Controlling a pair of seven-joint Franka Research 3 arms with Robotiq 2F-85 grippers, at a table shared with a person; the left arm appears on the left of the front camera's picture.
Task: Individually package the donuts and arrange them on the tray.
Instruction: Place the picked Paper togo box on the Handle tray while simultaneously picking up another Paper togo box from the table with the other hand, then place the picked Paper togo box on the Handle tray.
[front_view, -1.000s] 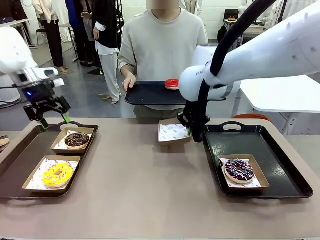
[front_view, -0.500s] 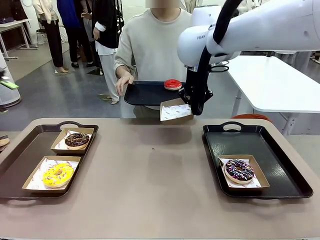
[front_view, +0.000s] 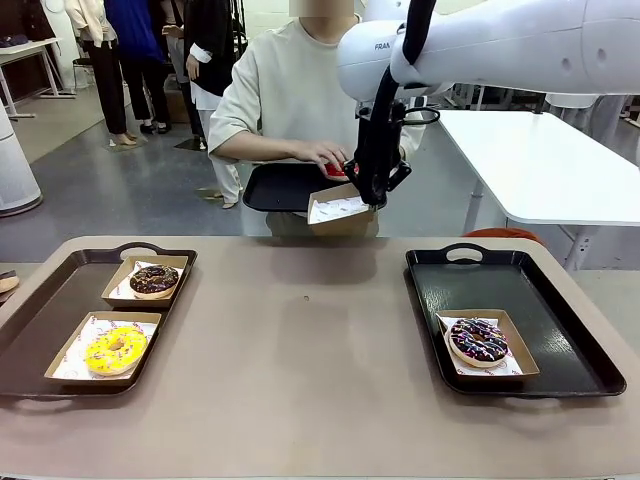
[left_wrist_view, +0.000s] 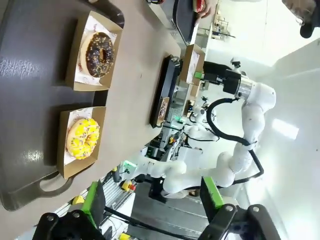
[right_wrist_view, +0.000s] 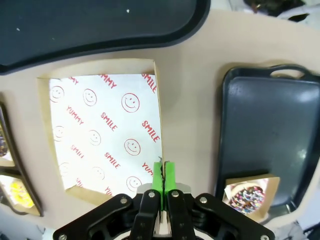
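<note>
Right claw (right_wrist_view: 163, 176) pinching empty paper-lined box (front_view: 338, 211) by its edge, raised beside person's hand (front_view: 322, 155) on red donut (front_view: 336, 170); left claw (left_wrist_view: 152, 197) spread.

right arm (front_view: 500, 40): glossy white rounded shells, grey lettering near wrist, thick black cable looping over top. right gripper (right_wrist_view: 163, 175): black body, two black linkage fingers with round silver pivot screws, bright green pads. left gripper (left_wrist_view: 152, 200): black fingers, green pads (left_wrist_view: 93, 201), round black knuckles at base. person (front_view: 300, 90): light beige crew-neck sweatshirt, sleeve (front_view: 235, 110) loose, pushed to elbow.
</note>
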